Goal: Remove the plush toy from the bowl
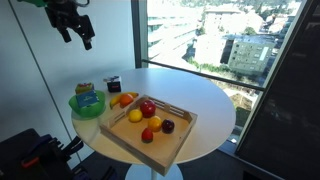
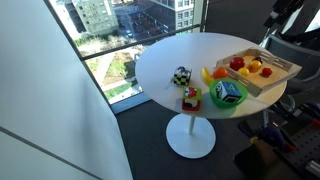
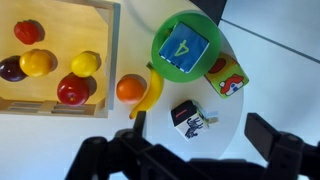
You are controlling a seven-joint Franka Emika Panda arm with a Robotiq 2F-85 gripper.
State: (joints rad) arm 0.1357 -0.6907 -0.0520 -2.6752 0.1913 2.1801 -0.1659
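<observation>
Gripper (image 1: 77,37) is up in the upper left of the frame in an exterior view, high over the round white table (image 1: 212,108). Fingers are spread apart with nothing between them.

In the wrist view the gripper (image 3: 186,162) fills the bottom edge. One dark finger (image 3: 97,160) sits lower left, the other at the lower right edge, with a wide gap and no contact with anything.

The plush toy (image 3: 184,45) is a blue soft cube with a "4" on its top face, sitting inside the green bowl (image 3: 160,54) at upper centre of the wrist view. It lines up roughly with the gap between the fingers but sits well apart from them, higher in the frame. Both exterior views also show the plush toy (image 1: 88,98) (image 2: 228,91) in the bowl (image 1: 76,107) (image 2: 218,103), which is near the table edge.

Between bowl and fingers in the wrist view:
- a small black-and-white box (image 3: 190,118), nearest the fingers
- a red and yellow block (image 3: 227,76), just beside the bowl on its lower right

A banana (image 3: 150,92) touches an orange (image 3: 129,88) just left of and below the bowl.

The wooden tray (image 3: 60,22) is at upper left. It holds a red apple, a strawberry, two yellow fruits (image 3: 37,63) (image 3: 85,63) and a dark plum (image 3: 12,68).
</observation>
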